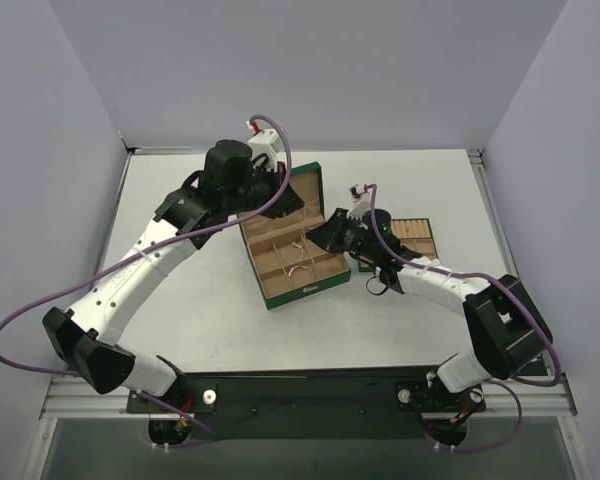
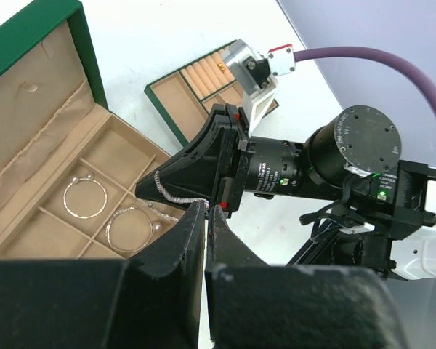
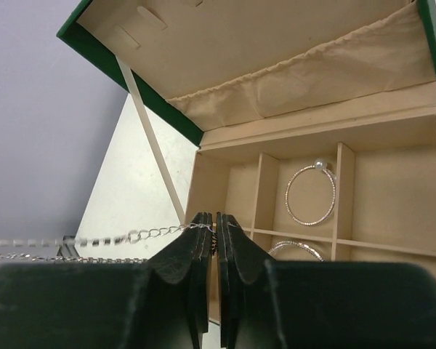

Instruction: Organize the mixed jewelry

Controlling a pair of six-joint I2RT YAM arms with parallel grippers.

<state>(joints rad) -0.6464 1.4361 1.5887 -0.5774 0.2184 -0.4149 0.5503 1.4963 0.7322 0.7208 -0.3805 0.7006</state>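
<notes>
The right gripper point(image 3: 216, 222) is closed on the chain point(image 3: 142, 234), a fine, pale silver strand of small links. It is pinched at the fingertips and runs off sideways above the white table point(image 1: 205, 300), just in front of the box point(image 3: 276, 36).

The left gripper point(image 2: 208, 212) faces it closely, its fingers all but together. The chain's other end reaches their tips, but I cannot tell whether they grip it.

Behind them the green box stands open, its lid up and its tan lining divided into compartments. A thin, sparkling silver hoop point(image 3: 287, 195) with a pearl bead lies flat in 1 compartment. A second hoop point(image 2: 107, 229) lies in the next.

Farther off, beside the box, a small green tray point(image 2: 176, 98) holds a tiny gold ring point(image 2: 221, 67) in its tan rolls.
</notes>
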